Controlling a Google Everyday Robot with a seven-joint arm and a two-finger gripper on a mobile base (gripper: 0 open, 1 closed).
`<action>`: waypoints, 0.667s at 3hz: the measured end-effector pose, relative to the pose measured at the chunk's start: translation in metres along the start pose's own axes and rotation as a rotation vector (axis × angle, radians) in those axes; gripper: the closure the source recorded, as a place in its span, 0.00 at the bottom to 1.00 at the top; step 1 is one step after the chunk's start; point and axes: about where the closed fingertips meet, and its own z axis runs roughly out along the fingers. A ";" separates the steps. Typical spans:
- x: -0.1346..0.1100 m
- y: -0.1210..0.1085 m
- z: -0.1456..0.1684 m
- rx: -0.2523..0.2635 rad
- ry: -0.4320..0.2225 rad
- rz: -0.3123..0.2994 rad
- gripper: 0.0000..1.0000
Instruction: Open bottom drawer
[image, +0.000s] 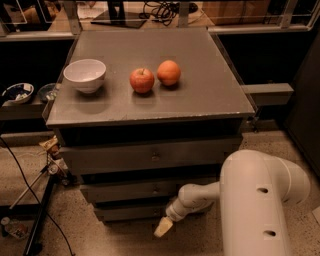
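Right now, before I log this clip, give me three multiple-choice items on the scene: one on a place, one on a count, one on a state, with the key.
1. Where is the gripper?
A. Over the white bowl.
B. Low by the floor, in front of the bottom drawer.
C. Raised level with the top drawer.

2. How many fruits lie on the cabinet top?
A. One.
B. Four.
C. Two.

3. What state is the bottom drawer in?
A. Pushed in.
B. Pulled far out.
C. Taken out, lying on the floor.

Key: 1 B, the gripper hangs just before that drawer's front, near the floor. 2 C, an apple and an orange sit side by side. 3 A, its front sits back under the middle drawer.
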 end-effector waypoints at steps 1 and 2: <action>0.003 -0.006 0.010 0.011 -0.005 0.006 0.00; -0.017 -0.024 0.030 0.027 -0.036 -0.027 0.00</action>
